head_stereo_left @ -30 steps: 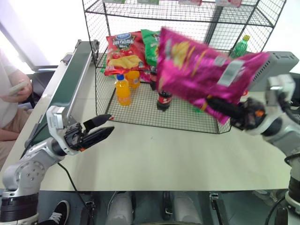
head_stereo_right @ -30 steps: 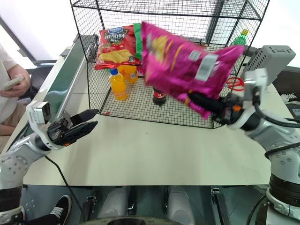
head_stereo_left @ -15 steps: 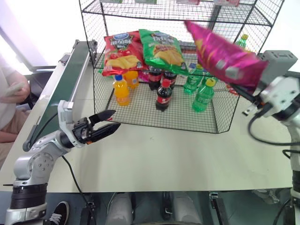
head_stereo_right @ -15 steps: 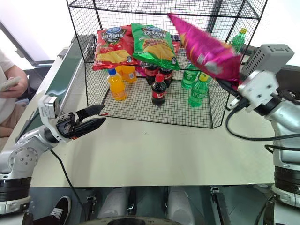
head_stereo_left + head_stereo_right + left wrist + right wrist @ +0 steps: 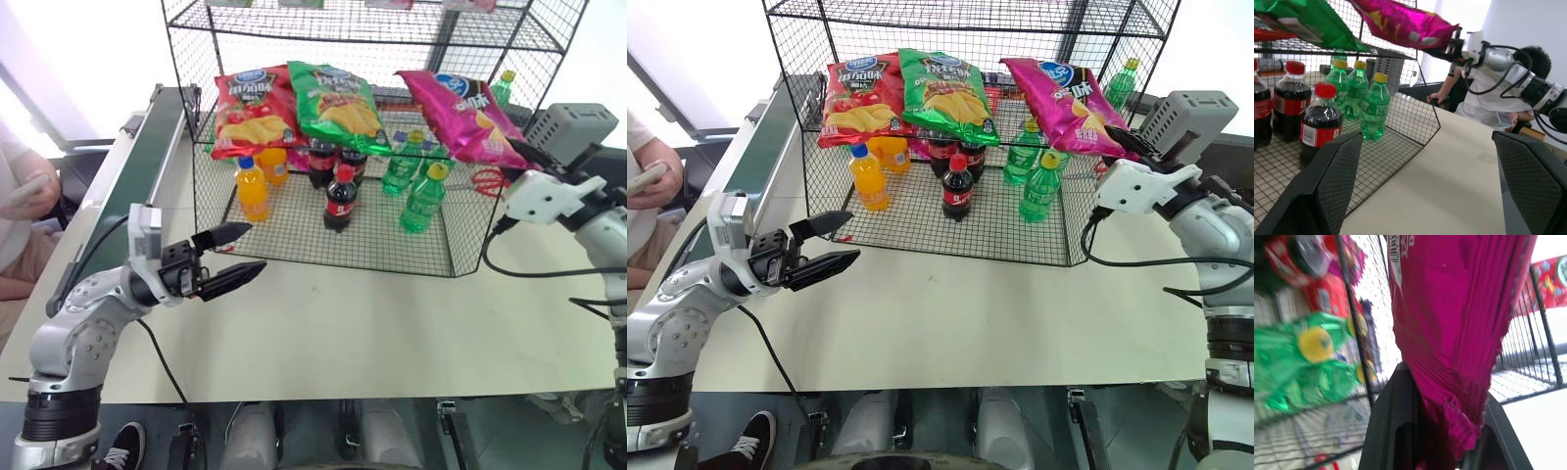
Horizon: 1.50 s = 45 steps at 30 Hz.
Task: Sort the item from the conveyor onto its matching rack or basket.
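While the magenta chip bag (image 5: 1065, 102) was held tilted above the black wire rack's (image 5: 921, 230) middle tier, just beside the green chip bag (image 5: 945, 90) and above the green bottles (image 5: 1038, 186), I had my right gripper (image 5: 1125, 143) clenched on its lower corner at the rack's right edge. My left gripper (image 5: 828, 243) hung released in front of the rack, near the conveyor (image 5: 759, 162). I judged the bag not yet seated, so letting go there could let it slide off the tier's edge.
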Available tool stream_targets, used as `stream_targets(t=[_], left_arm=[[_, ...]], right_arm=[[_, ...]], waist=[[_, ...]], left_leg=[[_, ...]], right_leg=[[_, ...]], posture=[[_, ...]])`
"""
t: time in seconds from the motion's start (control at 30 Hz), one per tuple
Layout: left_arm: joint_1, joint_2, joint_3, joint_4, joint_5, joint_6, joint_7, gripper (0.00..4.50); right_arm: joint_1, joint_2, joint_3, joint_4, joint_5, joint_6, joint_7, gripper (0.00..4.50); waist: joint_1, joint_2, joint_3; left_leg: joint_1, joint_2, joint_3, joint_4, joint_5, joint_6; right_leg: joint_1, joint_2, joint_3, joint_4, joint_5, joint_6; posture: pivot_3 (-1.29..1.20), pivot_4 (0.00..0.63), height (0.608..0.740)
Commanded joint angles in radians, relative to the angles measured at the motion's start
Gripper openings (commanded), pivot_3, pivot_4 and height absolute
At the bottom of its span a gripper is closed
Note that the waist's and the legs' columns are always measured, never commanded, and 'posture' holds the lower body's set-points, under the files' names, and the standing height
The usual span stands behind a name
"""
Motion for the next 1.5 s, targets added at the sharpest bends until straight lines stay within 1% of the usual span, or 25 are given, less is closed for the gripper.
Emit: stream_targets(t=[0.03,0.17,0.23,0.3,0.47,0.53,0.67,0.7,0.77,0.8,0.9,0.93,1.03,1.1,1.13,1.23,1.33,1.43,1.5], left_arm=[[0.017,-0.010,0.001,-0.014,0.015,-0.035,-0.001,4.50],[0.035,-0.019,-0.001,-0.011,0.025,-0.052,-0.001,4.50],[0.044,-0.021,-0.008,-0.012,0.035,-0.063,-0.003,4.50],[0.049,-0.026,-0.015,-0.012,0.042,-0.071,0.001,4.50],[0.054,-0.038,-0.014,-0.018,0.050,-0.076,0.011,4.50],[0.059,-0.040,-0.012,-0.020,0.058,-0.086,0.014,4.50],[0.075,-0.038,-0.005,-0.029,0.051,-0.086,0.026,4.50],[0.082,-0.039,-0.004,-0.033,0.048,-0.084,0.030,4.50],[0.097,-0.038,-0.004,-0.042,0.056,-0.093,0.031,4.50],[0.101,-0.039,-0.002,-0.044,0.054,-0.092,0.035,4.50],[0.109,-0.038,0.002,-0.044,0.053,-0.093,0.038,4.50],[0.110,-0.038,0.001,-0.040,0.055,-0.095,0.037,4.50],[0.109,-0.040,-0.005,-0.029,0.062,-0.103,0.038,4.50],[0.108,-0.040,-0.013,-0.024,0.073,-0.110,0.036,4.50],[0.106,-0.043,-0.017,-0.022,0.076,-0.112,0.037,4.50],[0.100,-0.049,-0.022,-0.017,0.077,-0.112,0.038,4.50],[0.101,-0.049,-0.025,-0.022,0.085,-0.114,0.040,4.50],[0.105,-0.046,-0.025,-0.028,0.086,-0.112,0.040,4.50],[0.107,-0.047,-0.022,-0.031,0.081,-0.106,0.043,4.50]], right_arm=[[-0.061,-0.016,0.035,-0.026,-0.062,0.039,-0.050,0.32],[-0.117,0.022,0.101,-0.032,-0.124,0.134,-0.084,0.32],[-0.154,0.049,0.134,-0.013,-0.121,0.178,-0.072,0.32],[-0.197,0.076,0.158,0.007,-0.139,0.217,-0.097,0.32],[-0.285,0.090,0.232,0.105,-0.188,0.250,-0.135,0.32],[-0.320,0.112,0.241,0.164,-0.165,0.274,-0.136,0.32],[-0.334,0.119,0.249,0.204,-0.126,0.271,-0.113,0.32],[-0.335,0.114,0.252,0.204,-0.128,0.270,-0.118,1.38],[-0.339,0.105,0.246,0.200,-0.107,0.266,-0.108,2.18],[-0.343,0.104,0.239,0.198,-0.092,0.271,-0.101,2.71],[-0.362,0.104,0.203,0.180,0.025,0.300,0.006,4.23],[-0.367,0.104,0.192,0.176,0.067,0.324,0.054,4.45],[-0.380,0.097,0.166,0.164,0.179,0.377,0.182,4.45],[-0.387,0.087,0.156,0.154,0.221,0.391,0.228,4.45],[-0.387,0.092,0.143,0.135,0.278,0.433,0.284,4.45],[-0.393,0.090,0.124,0.102,0.358,0.502,0.362,4.45],[-0.386,0.088,0.110,0.064,0.411,0.568,0.401,4.45],[-0.359,0.083,0.090,-0.006,0.490,0.633,0.469,4.45],[-0.326,0.061,0.088,-0.048,0.515,0.667,0.514,4.45]], waist=[[-0.004,0.000,0.000],[-0.014,0.000,0.000],[-0.017,0.000,0.000],[-0.019,0.000,0.000],[-0.015,0.000,0.000],[-0.016,0.000,0.000],[-0.017,0.000,0.000],[-0.017,0.000,0.000],[-0.017,0.000,0.000],[-0.017,0.000,0.000],[-0.019,0.000,0.000],[-0.018,0.000,0.000],[-0.017,0.000,0.000],[-0.017,0.000,0.000],[-0.017,0.000,0.000],[-0.016,0.000,0.000],[-0.016,0.000,0.000],[-0.016,0.000,0.000],[-0.015,0.000,0.000]], left_leg=[[0.000,0.000,0.000,0.000,0.000,0.000],[0.000,0.000,0.000,0.000,0.000,0.000],[0.000,0.000,0.000,0.000,0.000,0.000],[0.001,0.000,0.000,0.000,0.000,0.000],[0.000,0.000,0.000,0.000,0.000,0.000],[0.000,0.000,0.000,0.000,0.000,0.000],[0.000,0.000,0.000,0.000,0.000,0.000],[0.000,0.000,0.001,0.000,0.000,0.000],[0.000,0.000,0.001,0.000,0.000,0.000],[0.000,0.000,0.001,0.000,0.000,0.000],[0.001,0.000,0.001,0.000,0.000,0.000],[0.001,0.000,0.001,0.000,0.000,0.000],[0.001,0.001,0.001,0.000,0.000,0.000],[0.001,0.001,0.001,0.000,0.000,0.000],[0.001,0.001,0.001,0.000,0.000,0.000],[0.001,0.001,0.001,0.000,0.000,0.001],[0.001,0.001,0.001,0.000,0.000,0.001],[0.001,0.001,0.001,0.000,0.000,0.001],[0.001,0.001,0.001,0.000,0.000,0.001]], right_leg=[[0.000,0.000,0.000,0.000,0.000,0.000],[0.000,0.000,0.000,0.000,0.000,0.000],[0.000,0.000,0.000,0.000,0.000,0.000],[0.000,0.000,0.000,0.001,0.000,0.000],[0.000,0.000,0.000,0.001,0.000,0.000],[0.000,0.000,0.000,0.000,0.000,0.000],[0.000,0.000,0.000,0.000,0.000,0.000],[0.000,0.000,0.000,0.000,0.000,0.000],[0.000,0.000,0.000,0.001,0.000,0.000],[0.000,0.000,0.000,0.001,0.000,0.000],[0.000,0.000,0.001,0.001,0.000,0.000],[0.000,0.000,0.001,0.001,0.000,0.000],[0.000,0.000,0.001,0.001,0.000,0.000],[0.000,0.000,0.001,0.001,0.000,0.000],[0.000,0.000,0.001,0.001,0.000,0.000],[0.000,0.000,0.001,0.001,0.000,0.000],[0.000,0.000,0.001,0.001,0.000,0.000],[0.000,0.000,0.001,0.001,0.000,0.000],[0.000,0.000,0.000,0.001,0.000,0.000]], posture=[[0.00,0.150,0.740],[0.00,0.150,0.740],[0.00,0.150,0.740],[0.00,0.150,0.740],[0.00,0.150,0.740],[0.00,0.150,0.740],[0.00,0.150,0.740],[0.00,0.150,0.740],[0.00,0.150,0.740],[0.00,0.150,0.740],[0.00,0.150,0.740],[0.00,0.150,0.740],[0.00,0.150,0.740],[0.00,0.150,0.740],[0.00,0.150,0.740],[0.00,0.150,0.740],[0.00,0.150,0.740],[0.00,0.150,0.740],[0.00,0.150,0.740]])
